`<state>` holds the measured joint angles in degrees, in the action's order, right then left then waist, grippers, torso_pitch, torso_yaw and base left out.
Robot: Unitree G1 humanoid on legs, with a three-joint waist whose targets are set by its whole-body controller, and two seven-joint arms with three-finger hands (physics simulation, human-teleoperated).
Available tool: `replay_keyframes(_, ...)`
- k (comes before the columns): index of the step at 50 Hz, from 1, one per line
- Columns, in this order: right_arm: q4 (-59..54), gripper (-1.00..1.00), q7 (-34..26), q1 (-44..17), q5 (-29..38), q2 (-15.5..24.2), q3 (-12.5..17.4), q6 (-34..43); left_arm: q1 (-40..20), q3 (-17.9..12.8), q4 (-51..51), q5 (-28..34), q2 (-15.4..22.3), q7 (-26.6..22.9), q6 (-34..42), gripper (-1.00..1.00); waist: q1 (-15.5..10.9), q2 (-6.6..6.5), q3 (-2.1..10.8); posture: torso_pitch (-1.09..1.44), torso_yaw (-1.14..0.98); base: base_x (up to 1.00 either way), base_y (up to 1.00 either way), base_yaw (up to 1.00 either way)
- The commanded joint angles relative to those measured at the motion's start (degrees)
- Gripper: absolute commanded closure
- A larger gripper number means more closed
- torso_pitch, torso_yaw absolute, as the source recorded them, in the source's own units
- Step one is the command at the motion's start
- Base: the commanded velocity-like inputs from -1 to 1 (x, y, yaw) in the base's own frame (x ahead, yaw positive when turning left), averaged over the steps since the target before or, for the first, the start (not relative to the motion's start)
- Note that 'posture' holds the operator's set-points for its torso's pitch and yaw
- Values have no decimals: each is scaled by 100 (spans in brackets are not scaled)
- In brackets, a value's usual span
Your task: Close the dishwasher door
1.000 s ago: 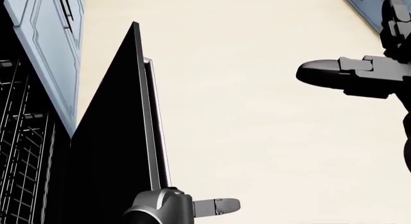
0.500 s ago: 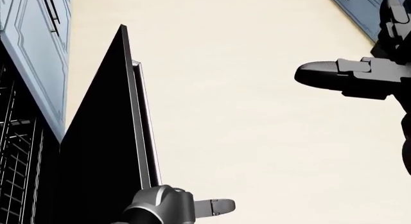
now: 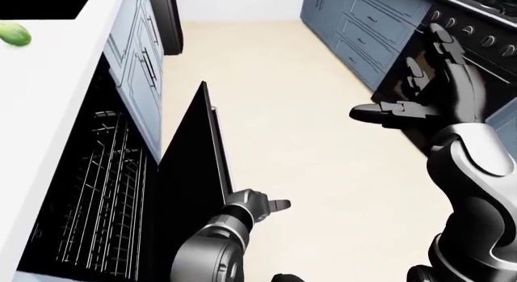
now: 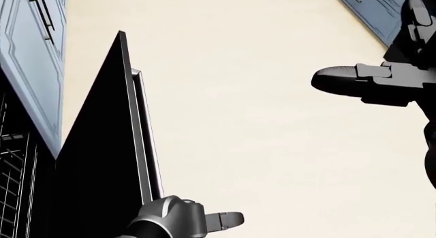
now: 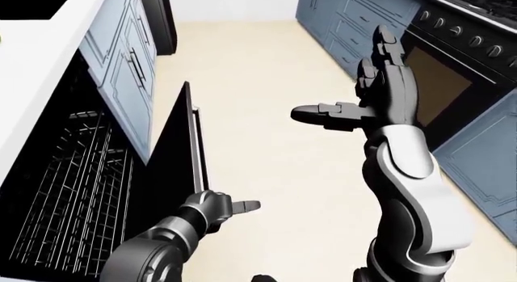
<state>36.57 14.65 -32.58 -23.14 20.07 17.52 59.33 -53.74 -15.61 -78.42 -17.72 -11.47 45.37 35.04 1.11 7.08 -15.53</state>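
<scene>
The dishwasher door (image 3: 190, 167) is black and stands half raised, tilted out from the open dishwasher at the left of the left-eye view. Its handle edge (image 4: 139, 130) points up the picture. The wire rack (image 3: 105, 185) shows inside the opening. My left hand (image 3: 271, 205) sits low against the door's outer side near its lower edge, with one finger straight out to the right and the others hidden by the door. My right hand (image 5: 363, 88) is open and empty, held up in the air over the floor, well right of the door.
A white counter (image 3: 48, 82) with a green item (image 3: 12, 33) runs above the dishwasher. Blue cabinets (image 3: 356, 27) and a black oven (image 5: 440, 76) line the right side. Beige floor (image 3: 307, 161) lies between the two rows.
The head view has shifted, so the door, cabinet and rack have slid left and less of the rack shows. My left hand stays at the door's edge. My right hand has hardly moved.
</scene>
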Motion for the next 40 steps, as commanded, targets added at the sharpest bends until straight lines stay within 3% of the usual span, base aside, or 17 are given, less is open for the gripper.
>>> replay_keyframes(1, 142, -100, 7, -136, 33, 79, 72, -179, -108, 79, 71, 242, 188, 619, 26, -100, -69, -31, 185, 94, 0, 0, 0, 0)
replay_keyframes(40, 165, -100, -4, -146, 85, 40, 42, -139, -90, -3, 59, 74, 387, 1719, 141, -100, 27, -10, 250, 94, 0, 0, 0, 0)
